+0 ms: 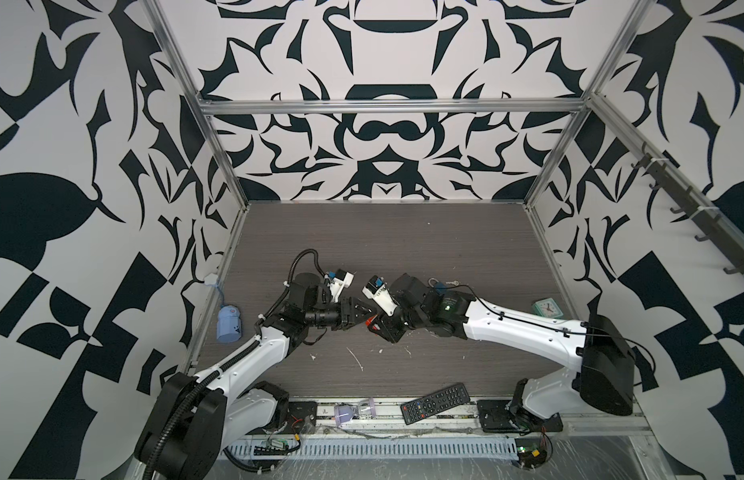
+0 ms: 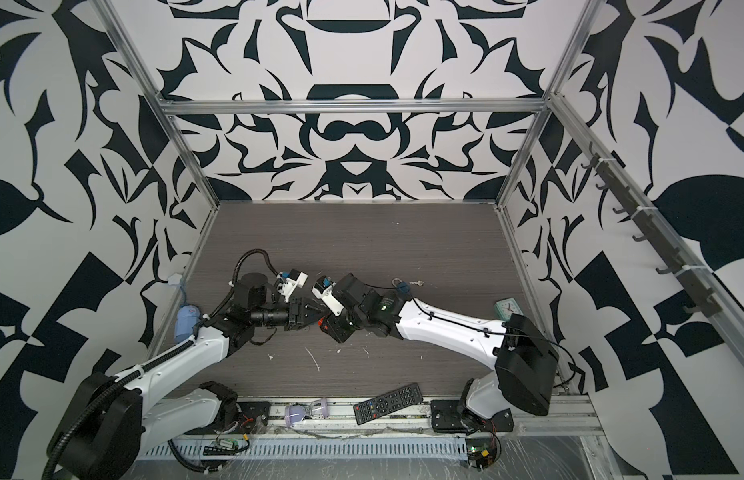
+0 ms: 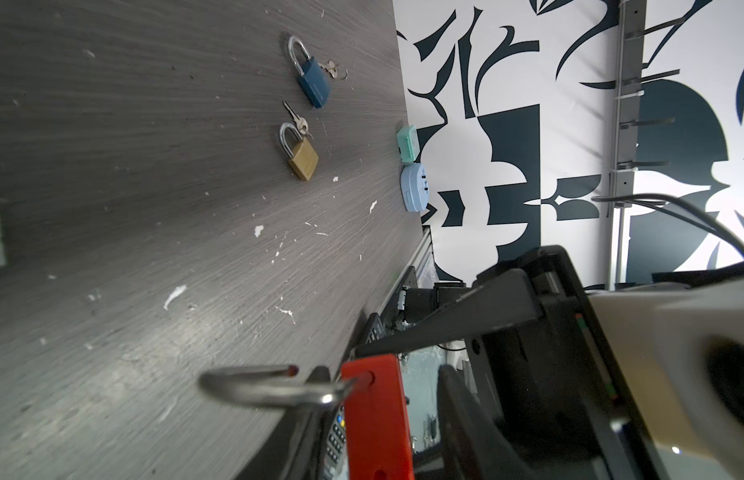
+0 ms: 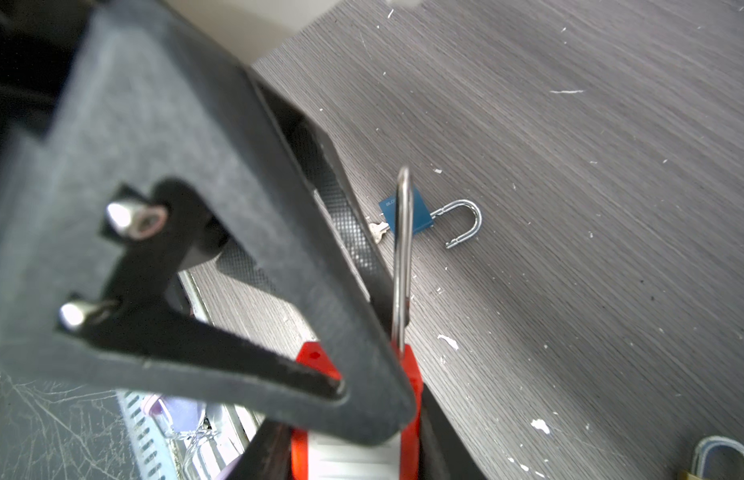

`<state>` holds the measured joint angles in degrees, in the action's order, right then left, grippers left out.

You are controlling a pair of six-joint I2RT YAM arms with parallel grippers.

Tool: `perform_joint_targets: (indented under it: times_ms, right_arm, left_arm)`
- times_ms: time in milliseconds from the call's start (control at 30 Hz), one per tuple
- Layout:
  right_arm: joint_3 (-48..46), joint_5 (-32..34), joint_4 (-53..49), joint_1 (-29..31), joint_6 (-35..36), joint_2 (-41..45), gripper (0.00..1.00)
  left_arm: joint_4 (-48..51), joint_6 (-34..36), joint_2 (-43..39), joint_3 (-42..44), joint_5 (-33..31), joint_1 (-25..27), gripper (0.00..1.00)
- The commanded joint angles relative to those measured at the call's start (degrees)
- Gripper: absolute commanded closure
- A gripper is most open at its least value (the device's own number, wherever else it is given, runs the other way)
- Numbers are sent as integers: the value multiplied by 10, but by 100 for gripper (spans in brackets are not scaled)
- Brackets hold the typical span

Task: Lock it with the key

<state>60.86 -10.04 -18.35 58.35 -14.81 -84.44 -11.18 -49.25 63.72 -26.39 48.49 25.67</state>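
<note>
My right gripper point(image 4: 353, 449) is shut on the body of a red padlock point(image 3: 378, 419), held above the table's middle in both top views point(image 1: 372, 328) point(image 2: 323, 324). Its steel shackle point(image 3: 270, 386) is swung open, with one leg out of its hole. My left gripper point(image 3: 383, 374) meets it from the left point(image 1: 364, 316). Its jaws stand open on either side of the padlock's top, with gaps on both sides. A small key point(image 3: 297, 118) lies on the table beside a brass padlock point(image 3: 304, 160). The red padlock's keyhole end is hidden.
A blue padlock point(image 1: 437, 284) with keys point(image 1: 453, 283) lies behind the right arm. Another blue padlock point(image 4: 407, 214), its shackle open, shows in the right wrist view. A mint clock point(image 1: 547, 309) sits far right, a blue adapter point(image 1: 229, 324) far left and a remote point(image 1: 434, 403) at the front edge.
</note>
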Motion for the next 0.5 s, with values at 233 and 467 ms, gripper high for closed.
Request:
perform_joint_targets:
  times_ms: [233, 467]
  right_arm:
    - [44, -4, -17, 3, 18, 15, 100]
    - [59, -20, -19, 7, 19, 0, 100]
  left_arm:
    - [37, 38, -16, 15, 32, 9, 55]
    - [20, 38, -8, 16, 27, 23, 64]
